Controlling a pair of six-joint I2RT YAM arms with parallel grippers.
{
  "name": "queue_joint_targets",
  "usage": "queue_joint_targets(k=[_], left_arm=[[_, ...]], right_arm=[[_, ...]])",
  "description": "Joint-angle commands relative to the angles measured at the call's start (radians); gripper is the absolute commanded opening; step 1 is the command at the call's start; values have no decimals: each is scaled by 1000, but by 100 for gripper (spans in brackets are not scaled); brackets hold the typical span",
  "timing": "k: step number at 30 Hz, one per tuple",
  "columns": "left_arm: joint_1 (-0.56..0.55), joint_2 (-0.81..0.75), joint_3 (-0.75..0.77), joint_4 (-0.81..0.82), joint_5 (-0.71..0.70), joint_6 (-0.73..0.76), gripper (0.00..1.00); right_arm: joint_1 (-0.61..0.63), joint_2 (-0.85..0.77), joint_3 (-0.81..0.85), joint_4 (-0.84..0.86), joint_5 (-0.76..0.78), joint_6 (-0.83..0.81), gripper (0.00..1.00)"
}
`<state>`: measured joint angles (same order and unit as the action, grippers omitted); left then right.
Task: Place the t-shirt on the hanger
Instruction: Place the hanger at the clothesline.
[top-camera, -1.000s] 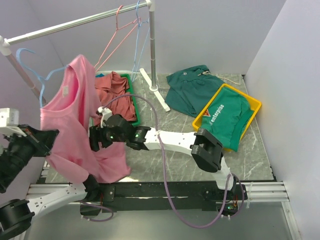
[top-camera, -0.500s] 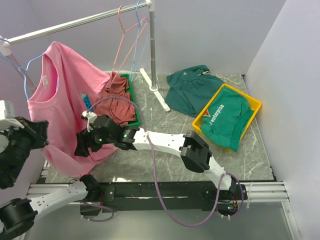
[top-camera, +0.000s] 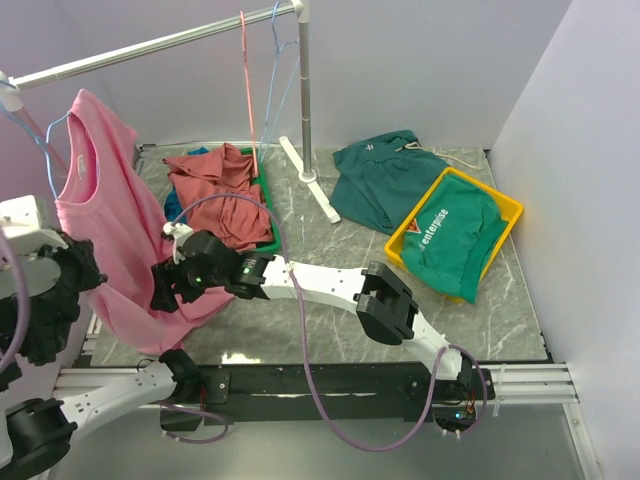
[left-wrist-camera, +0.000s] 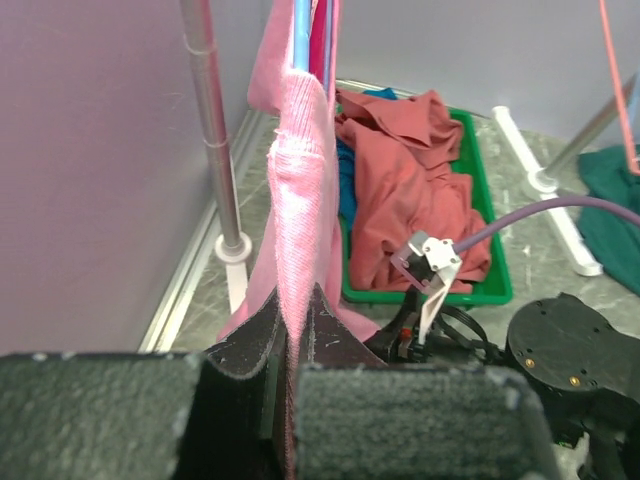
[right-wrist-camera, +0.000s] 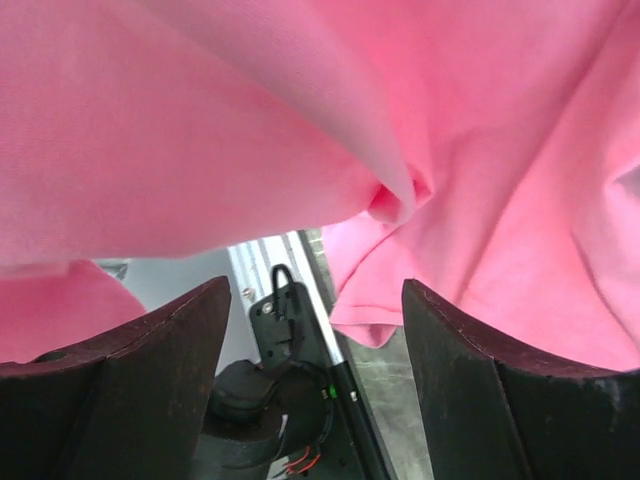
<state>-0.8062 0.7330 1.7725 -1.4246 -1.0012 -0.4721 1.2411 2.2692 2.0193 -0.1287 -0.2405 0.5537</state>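
The bright pink t-shirt hangs at the far left on the light-blue hanger, whose hook reaches up toward the rail end. My left gripper is shut on a fold of the shirt; blue hanger wire shows inside the cloth above. In the top view the left gripper sits at the shirt's left edge. My right gripper is open against the shirt's lower front. In the right wrist view its jaws stand wide apart with pink cloth above them.
A green tray holds a brick-red shirt. A rail on a post carries a pink hanger and another blue hanger. A yellow tray with a green shirt and a loose green garment lie at right.
The pink t-shirt and blue hanger have moved a little to the left, carried by my left gripper. My right gripper moved left along the shirt's lower part.
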Motion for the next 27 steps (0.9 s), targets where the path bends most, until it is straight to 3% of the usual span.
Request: queue_joint_targets(k=[1,9,18,24,27], left_arm=[[2,57,-16,78,-74,30,1],[-19,98,-94,193,-43,70,1],[-4,186,-114,259,-36,87,1],[77,216,-122,326,-2,165,1],[186,224,-148,404,103,225,1]], right_arm=[[3,-53,-22,-2,63,-17,77],[-11,-105,-112,21,57,-14,77],[-23,-89,-99,15,-16,-24,77],[-28,-30,-16,-9,-75,-21,77],[-28,-17,2,-6,-94,-15,78]])
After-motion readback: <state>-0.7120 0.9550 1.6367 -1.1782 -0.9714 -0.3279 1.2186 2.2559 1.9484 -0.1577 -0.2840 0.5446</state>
